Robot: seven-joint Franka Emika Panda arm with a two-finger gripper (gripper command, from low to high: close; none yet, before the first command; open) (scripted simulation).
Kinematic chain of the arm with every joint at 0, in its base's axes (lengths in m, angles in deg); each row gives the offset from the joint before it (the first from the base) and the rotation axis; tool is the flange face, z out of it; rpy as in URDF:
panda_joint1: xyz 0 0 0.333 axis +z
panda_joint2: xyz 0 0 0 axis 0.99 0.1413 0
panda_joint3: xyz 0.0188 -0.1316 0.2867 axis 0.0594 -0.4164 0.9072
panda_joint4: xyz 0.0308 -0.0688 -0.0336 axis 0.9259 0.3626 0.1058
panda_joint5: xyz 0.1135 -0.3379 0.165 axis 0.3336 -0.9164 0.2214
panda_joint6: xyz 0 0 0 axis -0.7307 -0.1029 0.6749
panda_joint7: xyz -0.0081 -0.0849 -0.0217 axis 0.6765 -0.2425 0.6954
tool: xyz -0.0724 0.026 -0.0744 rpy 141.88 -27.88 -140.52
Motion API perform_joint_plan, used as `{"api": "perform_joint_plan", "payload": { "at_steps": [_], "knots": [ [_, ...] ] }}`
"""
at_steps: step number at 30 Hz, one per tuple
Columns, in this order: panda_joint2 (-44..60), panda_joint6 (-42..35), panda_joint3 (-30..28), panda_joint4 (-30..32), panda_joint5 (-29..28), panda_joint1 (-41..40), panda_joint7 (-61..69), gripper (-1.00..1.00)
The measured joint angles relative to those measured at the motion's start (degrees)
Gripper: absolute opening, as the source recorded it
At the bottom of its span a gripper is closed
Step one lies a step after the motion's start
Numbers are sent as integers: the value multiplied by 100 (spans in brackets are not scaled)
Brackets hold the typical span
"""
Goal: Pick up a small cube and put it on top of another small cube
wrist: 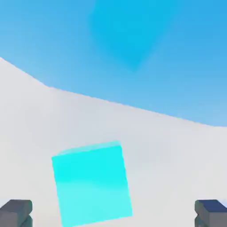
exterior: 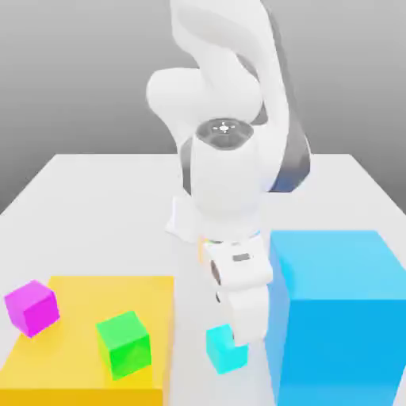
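1. The arm (exterior: 226, 95) is smooth, glossy white, built of rounded, bulbous links.
2. A dark grey round cap (exterior: 224, 131) sits on one joint (small pale markings at its centre).
3. Dark grey bands show along the links' rear edges.
4. The pincer (wrist: 113, 213) has dark grey, blocky fingertips (wrist: 16, 213) below a white hand.

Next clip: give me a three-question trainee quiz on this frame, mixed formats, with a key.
1. True or false: the tool is shut on the small cyan cube.
2. Which thing stands right beside the cyan cube, on the exterior view's right? A) magenta cube B) huge blue cube C) green cube
3. Fill in: the green cube rests on the ____ slab.

Key:
1. False: its fingers stand wide apart, cube between them, not gripped.
2. B, the huge blue cube.
3. Yellow; the magenta cube sits at its edge.
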Motion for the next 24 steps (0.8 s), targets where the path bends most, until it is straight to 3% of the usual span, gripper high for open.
{"api": "perform_joint_plan", "payload": {
  "at_steps": [5,6,13,20,24],
  "knots": [
    [848,667,-886,-169,-953,688,-614,0],
    [1014,791,-1081,-207,-1093,858,-724,-100],
    [1046,798,-1105,-216,-1150,870,-764,-100],
    [-83,-32,-269,46,82,309,155,-100],
    [-392,-84,-454,-58,-271,387,-1037,-100]
  ]
}}
